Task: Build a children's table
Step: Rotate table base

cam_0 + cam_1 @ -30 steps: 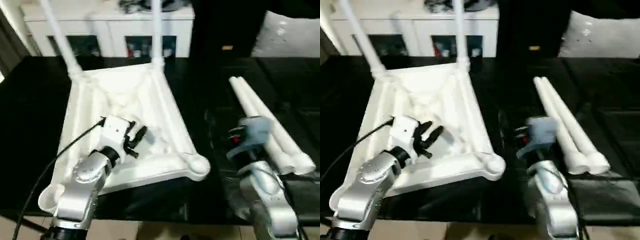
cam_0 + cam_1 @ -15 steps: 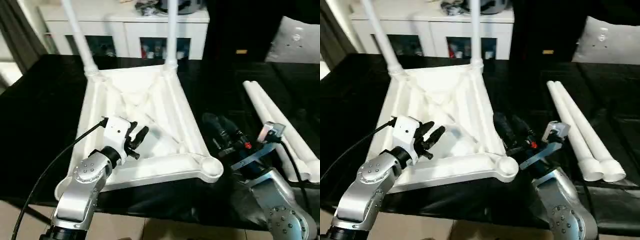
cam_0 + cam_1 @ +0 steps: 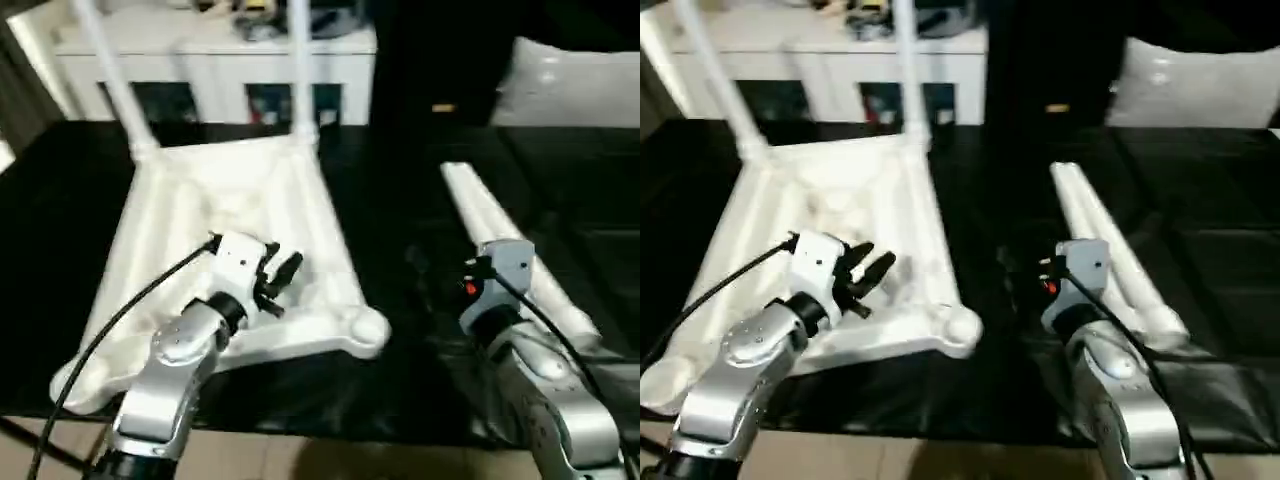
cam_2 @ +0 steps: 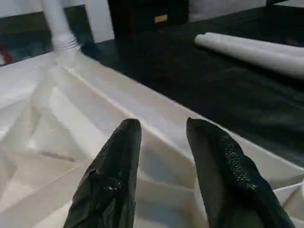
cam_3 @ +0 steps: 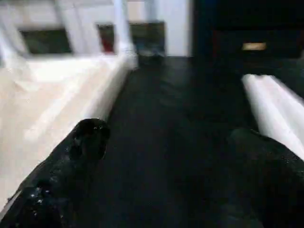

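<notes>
The children's table top [image 3: 215, 195] lies upside down on the black surface, ribbed underside up. Two white legs [image 3: 300, 70] [image 3: 108, 85] stand in its far corner sockets. The near right socket [image 3: 366, 328] holds nothing. Two loose legs [image 3: 505, 245] lie side by side to the right. My left gripper [image 4: 164, 128] hovers open over the ribs near the top's front rail, nothing between its fingers [image 3: 283, 272]. My right gripper [image 5: 168, 135] is wide open and low over the black surface, between the top's right rail [image 5: 102, 92] and the loose legs [image 5: 275, 104].
A white cabinet with glass doors [image 3: 210, 70] stands behind the black surface [image 3: 400, 180]. A pale cushion [image 3: 570, 90] sits at the back right. A black cable [image 3: 130, 310] trails from my left wrist over the table top. The surface's front edge runs close below my arms.
The camera has shifted. My right wrist has turned back from pointing left toward the near right socket to pointing forward between the top and the loose legs. The left gripper has moved a little to the right.
</notes>
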{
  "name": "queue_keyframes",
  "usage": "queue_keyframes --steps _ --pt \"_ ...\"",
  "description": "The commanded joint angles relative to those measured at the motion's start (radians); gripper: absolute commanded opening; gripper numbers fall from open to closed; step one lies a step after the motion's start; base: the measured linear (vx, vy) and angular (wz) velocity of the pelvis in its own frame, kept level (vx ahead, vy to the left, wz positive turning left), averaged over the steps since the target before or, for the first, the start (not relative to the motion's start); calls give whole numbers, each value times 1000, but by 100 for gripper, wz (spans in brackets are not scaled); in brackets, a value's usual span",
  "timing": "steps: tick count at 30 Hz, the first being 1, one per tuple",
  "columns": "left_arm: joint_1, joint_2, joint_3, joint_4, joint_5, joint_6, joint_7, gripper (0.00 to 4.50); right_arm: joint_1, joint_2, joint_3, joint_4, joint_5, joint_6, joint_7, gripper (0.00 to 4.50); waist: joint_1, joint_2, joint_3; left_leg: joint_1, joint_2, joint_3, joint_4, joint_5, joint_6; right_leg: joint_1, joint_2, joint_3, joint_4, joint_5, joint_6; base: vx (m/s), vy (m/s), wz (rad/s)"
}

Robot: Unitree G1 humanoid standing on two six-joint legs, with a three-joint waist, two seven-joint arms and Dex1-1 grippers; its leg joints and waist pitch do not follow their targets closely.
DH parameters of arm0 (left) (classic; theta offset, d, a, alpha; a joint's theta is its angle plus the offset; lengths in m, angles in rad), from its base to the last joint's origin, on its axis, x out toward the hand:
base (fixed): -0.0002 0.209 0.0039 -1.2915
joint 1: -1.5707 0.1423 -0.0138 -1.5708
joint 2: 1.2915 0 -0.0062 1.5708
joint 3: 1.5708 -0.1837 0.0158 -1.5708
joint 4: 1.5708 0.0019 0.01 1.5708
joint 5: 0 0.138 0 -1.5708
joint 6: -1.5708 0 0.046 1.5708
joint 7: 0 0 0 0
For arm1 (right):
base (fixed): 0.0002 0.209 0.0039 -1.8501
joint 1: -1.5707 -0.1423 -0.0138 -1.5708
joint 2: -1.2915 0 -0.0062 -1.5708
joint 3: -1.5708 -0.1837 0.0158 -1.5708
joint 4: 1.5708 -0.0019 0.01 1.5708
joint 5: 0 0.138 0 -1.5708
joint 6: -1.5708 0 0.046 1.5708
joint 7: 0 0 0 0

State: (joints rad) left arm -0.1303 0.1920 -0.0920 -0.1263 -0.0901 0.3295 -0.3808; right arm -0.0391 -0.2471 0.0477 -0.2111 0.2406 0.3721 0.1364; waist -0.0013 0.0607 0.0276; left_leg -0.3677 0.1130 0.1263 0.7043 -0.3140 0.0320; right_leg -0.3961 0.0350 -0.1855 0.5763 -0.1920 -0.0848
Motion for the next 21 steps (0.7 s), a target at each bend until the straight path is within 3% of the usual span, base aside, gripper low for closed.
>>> queue_keyframes --steps 1,2,3,4,5,6,7,8,9,10,11,12,13,14,15,16,19,20,21 --pt "-3 10 8 18 13 -2 11 185 -25 -2 34 5 -57 20 -21 450 -22 13 -64 86 392 -224 -175 207 311 -88 -153 112 214 -347 224 -27 -140 4" --pt "-6 7 13 23 14 11 22 185 -29 -4 38 8 -56 17 -8 450 -15 8 -48 57 278 -152 -151 299 369 -121 -149 160 261 -186 113 -27 -140 4" --pt "-8 3 16 26 15 20 30 185 -33 -4 41 12 -60 14 0 450 -9 12 -47 36 224 -120 -148 316 407 -101 -144 171 227 -116 87 -36 -129 7" --pt "-11 4 15 31 22 25 36 185 -35 -6 45 12 -67 9 3 450 -4 -11 -56 11 112 -67 -113 262 398 -42 -126 186 112 -23 37 -56 -155 0" --pt "-13 5 12 36 30 18 39 185 -36 -5 45 13 -72 7 0 450 3 -26 -48 -18 55 -32 -98 179 342 -12 -125 189 52 -20 14 -56 -155 0" --pt "-14 5 10 39 33 5 41 185 -35 1 40 14 -62 30 -8 450 12 -82 -78 -73 -23 -9 4 137 247 67 -216 235 -8 38 -42 -67 -196 -16" --pt "-15 3 11 41 34 -3 45 185 -35 7 35 16 -51 48 -13 450 59 -71 -53 -38 9 -16 -20 110 81 28 -243 239 -44 -89 49 -79 -237 -15" --pt "-14 1 12 41 34 -3 51 185 -36 15 30 18 -41 71 -21 450 57 -62 -54 -44 14 -17 -60 113 -10 48 -212 217 -37 -258 162 -79 -237 -15" --pt "-12 2 11 41 34 -4 54 185 -40 16 34 20 -43 99 -20 450 59 -62 -49 -41 22 -15 -77 96 -35 41 -198 214 -49 -338 208 -77 -197 -6" --pt "-9 3 9 40 35 -3 54 185 -50 13 40 25 -57 125 -25 450 53 -61 -45 -34 28 -8 -96 37 -71 29 -171 208 -57 -473 263 -75 -129 -3" --pt "-6 4 7 39 32 -1 49 185 -60 16 36 24 -55 163 -36 450 48 -55 -43 -36 33 -8 -107 15 -90 29 -166 203 -57 -517 259 -75 -129 -3" --pt "-6 4 6 39 31 0 48 185 -62 17 34 24 -53 172 -39 450 42 -51 -40 -33 39 -5 -119 -38 -117 19 -151 192 -63 -584 241 -81 -73 1" --pt "-6 5 5 38 28 3 44 185 -71 21 27 24 -52 203 -51 450 35 -41 -34 -24 48 -4 -132 -109 -132 8 -144 181 -66 -625 194 -84 -18 2" --pt "-7 5 5 37 27 3 43 185 -73 23 25 25 -51 206 -52 450 31 -38 -34 -22 52 -5 -138 -145 -138 7 -140 176 -66 -631 170 -84 -18 2" --pt "-9 9 1 37 27 5 37 185 -90 31 13 31 -44 229 -58 450 25 -26 -35 -20 66 -13 -156 -191 -153 14 -135 171 -57 -574 116 -72 25 -2" --pt "-14 16 -3 39 32 2 33 185 -108 26 13 38 -37 257 -46 450 20 -22 -33 -16 76 -19 -169 -238 -156 20 -130 168 -51 -488 72 -59 45 -4" --pt "-26 34 -14 53 38 -10 -1 185 -159 0 32 69 -36 310 -5 450 13 -21 -28 -1 84 -18 -182 -300 -148 25 -134 170 -57 -412 11 -51 51 -1" --pt "-26 43 -18 48 18 -16 -36 185 -186 -1 32 87 -41 333 -8 450 11 -15 -26 1 84 -20 -185 -316 -150 25 -135 169 -57 -419 4 -41 56 1" --pt "-24 51 -19 37 -8 -15 -71 185 -214 -3 33 104 -49 361 -13 450 4 -17 -25 2 82 -19 -185 -331 -153 28 -138 170 -61 -413 -3 0 0 0"
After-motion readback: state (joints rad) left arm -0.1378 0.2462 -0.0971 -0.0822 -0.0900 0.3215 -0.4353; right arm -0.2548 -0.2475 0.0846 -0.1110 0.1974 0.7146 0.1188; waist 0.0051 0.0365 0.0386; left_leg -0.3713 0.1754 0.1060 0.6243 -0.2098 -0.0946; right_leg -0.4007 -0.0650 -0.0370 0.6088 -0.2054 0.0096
